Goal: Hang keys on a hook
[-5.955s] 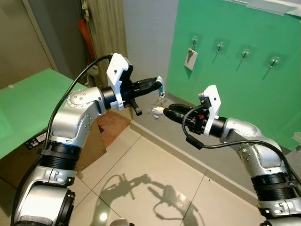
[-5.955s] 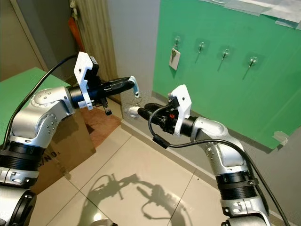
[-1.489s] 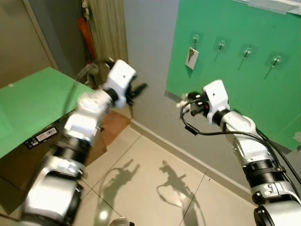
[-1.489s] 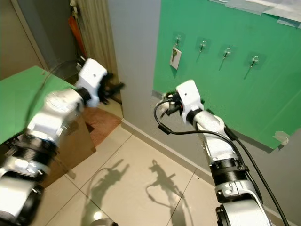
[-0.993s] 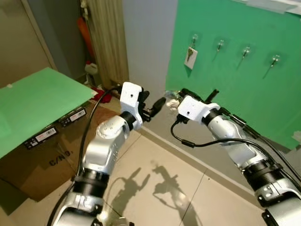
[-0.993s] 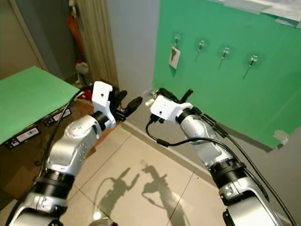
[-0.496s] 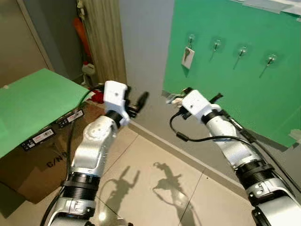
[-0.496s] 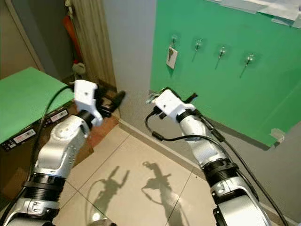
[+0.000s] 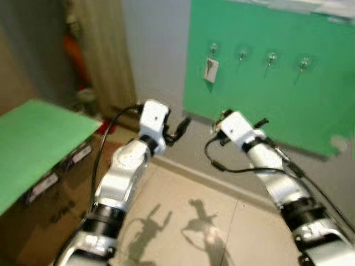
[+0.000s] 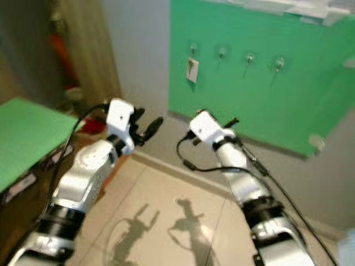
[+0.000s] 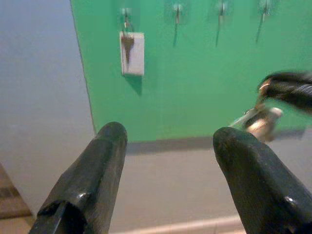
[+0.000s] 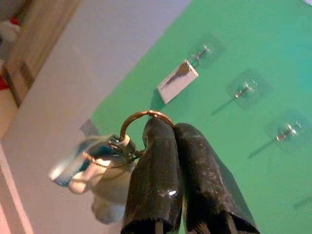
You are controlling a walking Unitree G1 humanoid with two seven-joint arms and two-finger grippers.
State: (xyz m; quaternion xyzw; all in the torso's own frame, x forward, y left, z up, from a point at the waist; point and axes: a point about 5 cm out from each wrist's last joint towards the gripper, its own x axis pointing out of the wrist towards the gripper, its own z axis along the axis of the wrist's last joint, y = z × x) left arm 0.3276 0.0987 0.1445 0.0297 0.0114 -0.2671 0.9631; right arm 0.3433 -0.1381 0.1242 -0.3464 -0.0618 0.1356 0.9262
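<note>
While both arms reach toward the green wall panel (image 9: 260, 77), the right claw (image 12: 168, 134) is clenched on the ring of the keys (image 12: 105, 163), which dangle blurred below its tips, well short of the hooks (image 9: 272, 58). One hook already carries a white tag with a key (image 11: 131, 52). Beside it, the left claw (image 11: 168, 146) is spread, grasping nothing.

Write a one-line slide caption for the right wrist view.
Right end effector shut on a key ring, facing a green board with a tagged key on one hook.
</note>
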